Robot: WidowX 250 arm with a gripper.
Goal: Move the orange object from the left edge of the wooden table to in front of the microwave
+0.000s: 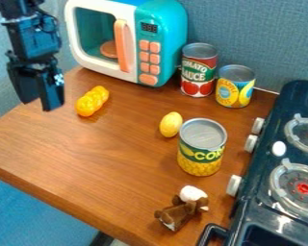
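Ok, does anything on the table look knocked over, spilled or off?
The brown-and-white toy near the stove looks toppled: it lies slumped on the table, while the corn can stands upright. No spill shows.

This looks like a play kitchen. A teal and white plastic toy microwave with orange buttons [158, 10] sits at the back of the brown wooden table [111, 153]. At the right is a dark toy stove with round silver burners [253, 218]. Three round food cans with bright labels [202, 139] stand on the table too. Behind it all is a plain blue-gray wall [259, 33].
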